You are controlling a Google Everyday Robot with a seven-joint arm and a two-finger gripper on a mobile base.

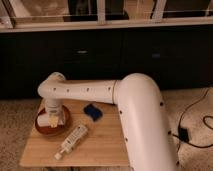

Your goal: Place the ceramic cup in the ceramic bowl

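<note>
The orange-brown ceramic bowl (63,125) sits at the left end of the small wooden table (100,145). My gripper (50,118) hangs straight down from the white arm's wrist (52,95), right over the bowl's inside. A cream-white piece (51,121) shows at the gripper's tip inside the bowl's rim. It looks like the ceramic cup, but the gripper hides most of it. I cannot tell whether the cup rests on the bowl's bottom.
A long clear bottle with a white label (73,139) lies on the table just right of the bowl. A small blue object (93,111) lies behind it. The arm's wide white body (145,125) covers the table's right side. A black cable (192,120) lies on the floor at right.
</note>
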